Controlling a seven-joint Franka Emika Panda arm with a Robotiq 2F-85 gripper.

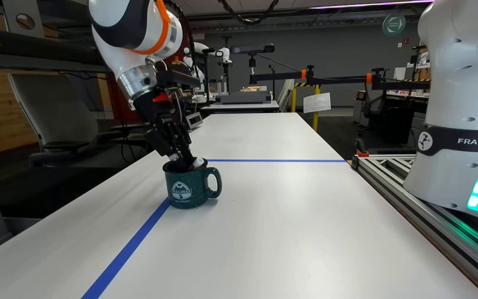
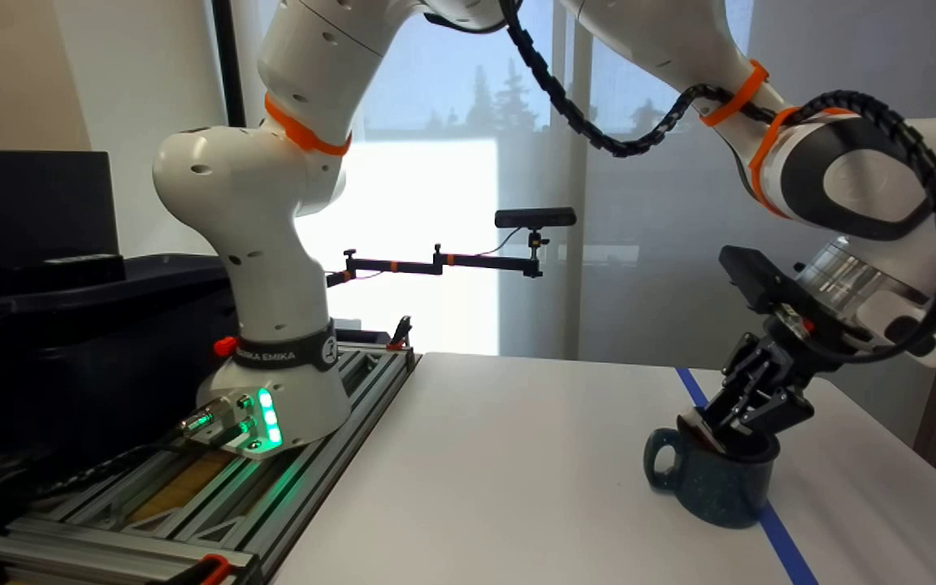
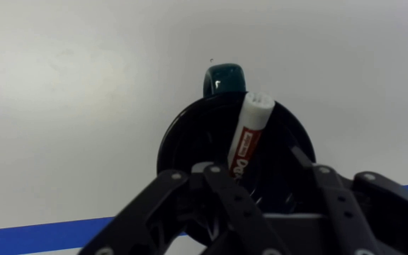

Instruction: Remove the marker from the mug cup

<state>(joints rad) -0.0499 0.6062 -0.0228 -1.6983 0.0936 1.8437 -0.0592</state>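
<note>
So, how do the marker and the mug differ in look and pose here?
The marker is white with a red label; the mug is dark teal with a pale logo. The marker is a slim, straight stick; the mug is squat and round with a loop handle. The marker leans inside the mug; the mug stands upright on the table. Both carry printing.

The mug cup [image 1: 194,189] ringed the tips of the gripper [image 3: 253,163] — inside, the marker [image 3: 248,136] took room near the handle [image 3: 227,78], beyond which tabletop [image 3: 225,32] left passage.
</note>
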